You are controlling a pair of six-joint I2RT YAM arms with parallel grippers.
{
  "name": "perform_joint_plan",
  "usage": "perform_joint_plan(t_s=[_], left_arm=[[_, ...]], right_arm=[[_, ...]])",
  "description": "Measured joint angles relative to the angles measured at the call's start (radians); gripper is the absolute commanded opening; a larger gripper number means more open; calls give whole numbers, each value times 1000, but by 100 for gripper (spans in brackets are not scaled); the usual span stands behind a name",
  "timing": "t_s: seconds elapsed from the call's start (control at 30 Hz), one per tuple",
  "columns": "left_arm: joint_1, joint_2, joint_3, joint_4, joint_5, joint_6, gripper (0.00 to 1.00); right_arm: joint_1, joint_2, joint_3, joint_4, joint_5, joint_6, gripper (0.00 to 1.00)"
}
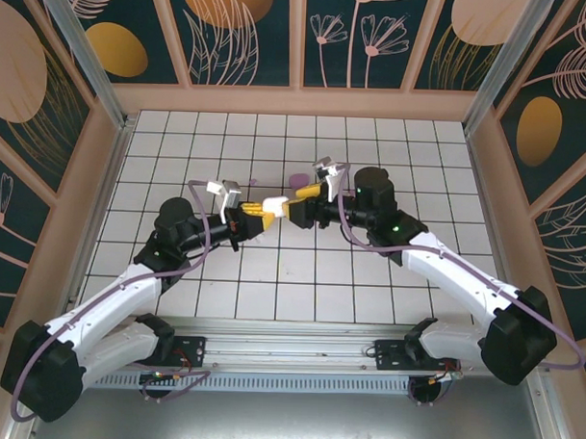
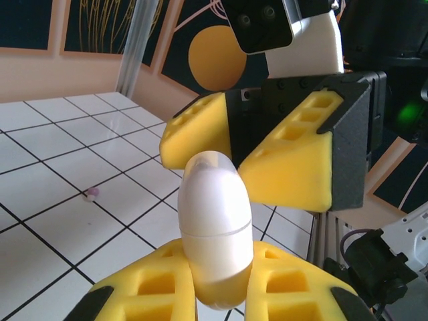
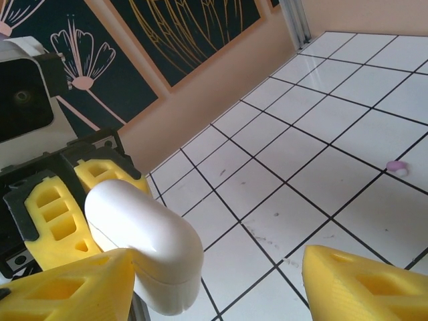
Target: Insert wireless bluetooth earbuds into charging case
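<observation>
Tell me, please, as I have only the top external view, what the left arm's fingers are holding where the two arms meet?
Observer: The left wrist view shows the yellow foam left fingers shut on a smooth white pill-shaped plastic case, its rounded end pointing towards the yellow foam right fingers.
Operator: Is its lid open?
Observer: No, the seam line round its body shows no gap.
Operator: Is the right arm gripping it?
Observer: No. In the right wrist view the right fingers are spread wide, one beside the case and the other well clear of it.
</observation>
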Motion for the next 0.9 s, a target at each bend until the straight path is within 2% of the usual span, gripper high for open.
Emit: perform_joint_plan(t_s=[0.2, 0.47, 0.9], left_arm=[[-10, -10, -7, -27, 34, 18, 0], [-11, -44, -11, -69, 19, 23, 0], [-17, -126, -22, -158, -171, 50, 0]], right_arm=[[-23, 52, 43, -23, 16, 0, 66], [-26, 71, 45, -33, 6, 1, 66], [-54, 14, 45, -69, 30, 77, 65]])
